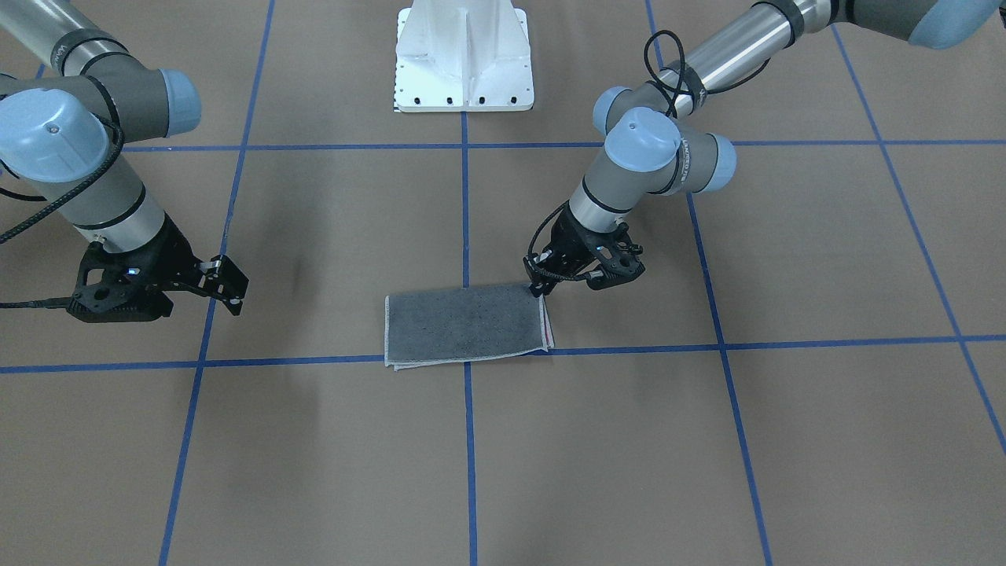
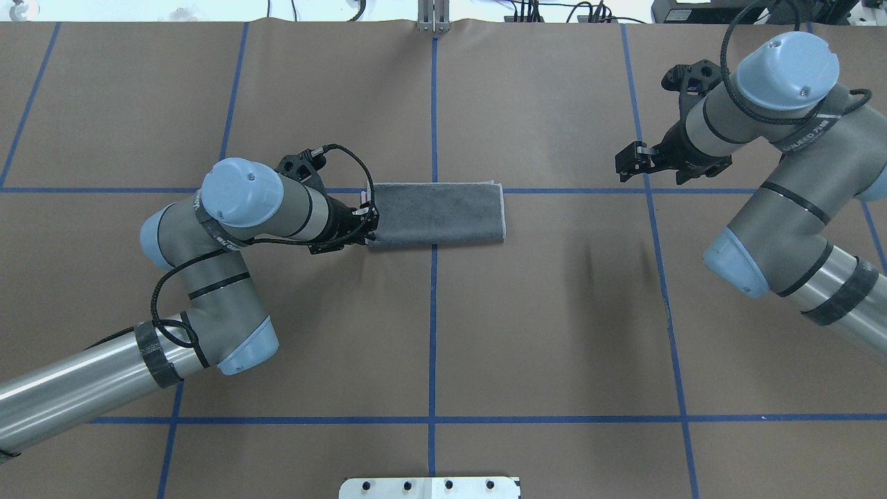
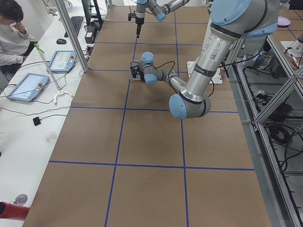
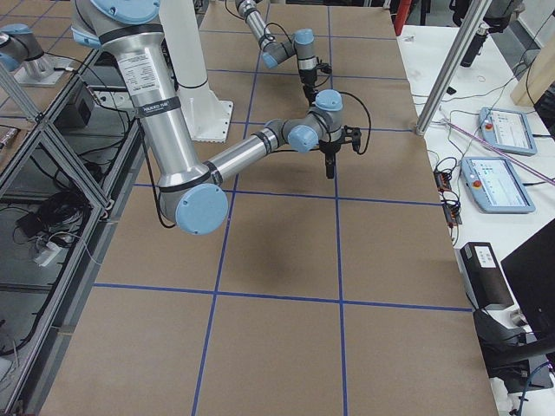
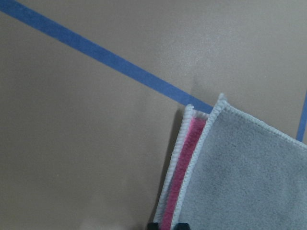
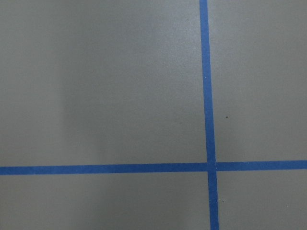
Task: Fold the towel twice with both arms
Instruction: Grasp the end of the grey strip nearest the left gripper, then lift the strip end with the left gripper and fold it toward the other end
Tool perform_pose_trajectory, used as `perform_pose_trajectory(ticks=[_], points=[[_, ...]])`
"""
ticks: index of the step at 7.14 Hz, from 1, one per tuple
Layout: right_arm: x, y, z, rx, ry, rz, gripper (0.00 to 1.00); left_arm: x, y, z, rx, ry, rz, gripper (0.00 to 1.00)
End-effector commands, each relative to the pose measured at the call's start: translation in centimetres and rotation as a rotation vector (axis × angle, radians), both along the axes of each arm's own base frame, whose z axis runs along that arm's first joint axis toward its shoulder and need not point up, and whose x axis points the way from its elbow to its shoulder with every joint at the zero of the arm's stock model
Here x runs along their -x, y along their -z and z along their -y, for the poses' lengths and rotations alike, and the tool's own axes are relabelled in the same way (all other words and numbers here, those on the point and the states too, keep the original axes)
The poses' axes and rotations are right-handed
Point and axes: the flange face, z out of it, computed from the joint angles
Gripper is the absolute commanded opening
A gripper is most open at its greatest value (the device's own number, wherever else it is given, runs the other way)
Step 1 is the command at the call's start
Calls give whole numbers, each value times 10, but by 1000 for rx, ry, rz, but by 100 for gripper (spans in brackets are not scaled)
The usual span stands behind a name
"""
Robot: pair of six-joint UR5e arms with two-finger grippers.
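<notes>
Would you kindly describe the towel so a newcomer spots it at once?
From the white pedestal base, follow the blue centre line along the table to the towel. It is the only cloth: a dark grey folded rectangle, pink showing beside the left gripper.

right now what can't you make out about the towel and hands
Left hand grip: overhead, its wrist covers the contact; the left wrist view cuts it off at the bottom edge.
Towel lower layers: grey top layer hides all but a pink strip.
Right hand opening: too small and dark in the overhead and front views; absent from its wrist view.
</notes>
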Motion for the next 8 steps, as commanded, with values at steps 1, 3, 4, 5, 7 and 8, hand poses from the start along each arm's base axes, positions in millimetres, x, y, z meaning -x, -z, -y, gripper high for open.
perform_pose_trajectory(ticks=[1,3,4,5,7,8], points=[[0,0,0,0,0,0,100,0,1,0,-1,0,-1,14],[0,0,0,0,0,0,100,3,1,1,-4,0,-2,0],[0,0,0,0,0,0,100,5,5,-1,0,-14,-12,0],[0,-1,0,1,0,-1,100,10,4,-3,10,-36,-19,0],[0,-2,0,4,0,-3,100,26,-10,-5,-27,-48,-2,0],[0,-2,0,4,0,-3,100,38,-20,-2,-37,-41,9,0]])
